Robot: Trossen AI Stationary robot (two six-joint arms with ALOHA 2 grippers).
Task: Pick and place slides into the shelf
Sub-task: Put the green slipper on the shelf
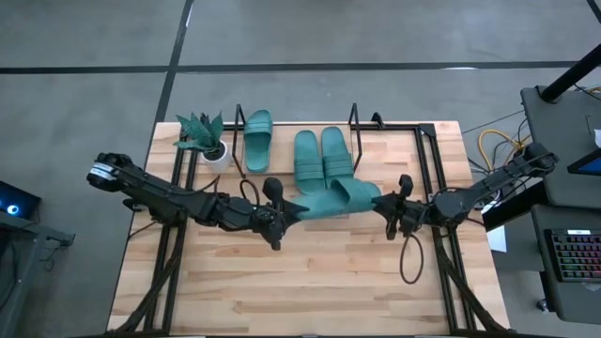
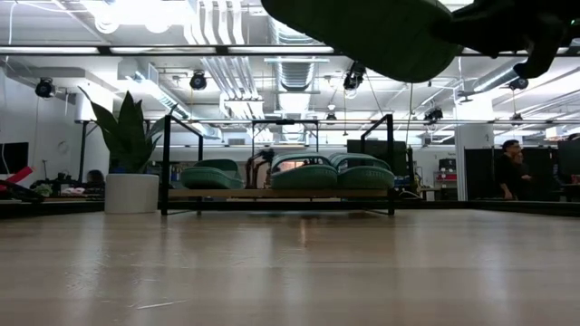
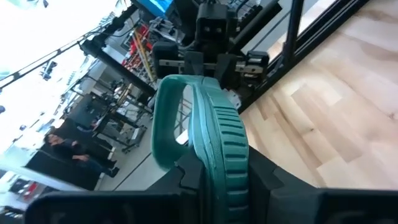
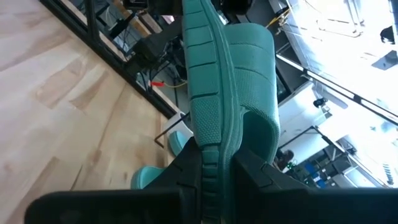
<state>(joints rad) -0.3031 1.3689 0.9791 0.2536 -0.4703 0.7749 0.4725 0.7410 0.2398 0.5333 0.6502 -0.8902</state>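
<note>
One teal-green slide (image 1: 336, 199) hangs in the air between my two grippers, above the table in front of the shelf; the low view shows it as a dark shape (image 2: 390, 36) at the top. My left gripper (image 1: 282, 214) is shut on its narrow end and my right gripper (image 1: 392, 208) on its strap end. Three more slides (image 1: 258, 139) (image 1: 306, 158) (image 1: 335, 155) lie side by side on the shelf (image 2: 281, 193), soles down on its light-wood board. My left gripper pinches the slide's sole at the strapless end (image 3: 219, 163) between its two fingers, coming level from the table's left. The slide runs straight on from the fingers, turned on edge and lifted clear. My right gripper pinches the sole's edge at the strap end (image 4: 210, 142) between its two fingers, level from the table's right. The strap (image 4: 252, 74) bulges out to one side of the fingers. The slide is clear of the table.
A small potted plant (image 1: 205, 141) stands at the shelf's left end. Black frame rails (image 1: 427, 178) run along the table's right side and far edge. The near half of the wooden tabletop (image 1: 310, 282) is bare. People stand in the room beyond (image 2: 512, 172).
</note>
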